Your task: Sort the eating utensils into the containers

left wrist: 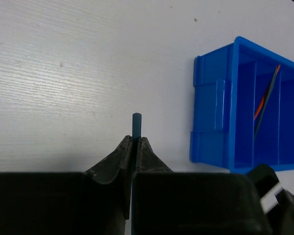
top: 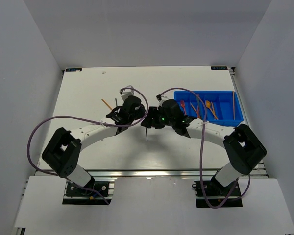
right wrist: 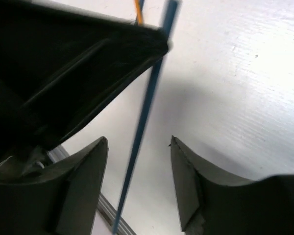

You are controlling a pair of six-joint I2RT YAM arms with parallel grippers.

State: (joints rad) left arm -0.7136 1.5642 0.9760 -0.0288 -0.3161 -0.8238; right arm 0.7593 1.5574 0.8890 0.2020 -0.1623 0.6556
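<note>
My left gripper is shut on a dark blue stick, whose tip pokes out past the fingertips. In the top view the stick hangs downward between the two grippers at the table's middle. My right gripper is open, with the same stick passing between its fingers without touching either. The blue tray sits at the right and holds several orange and red utensils. It also shows in the left wrist view, with sticks in one compartment. An orange stick and a dark stick lie left of the grippers.
Purple cables loop over both arms. The left gripper's black body fills the upper left of the right wrist view. White walls enclose the table on three sides.
</note>
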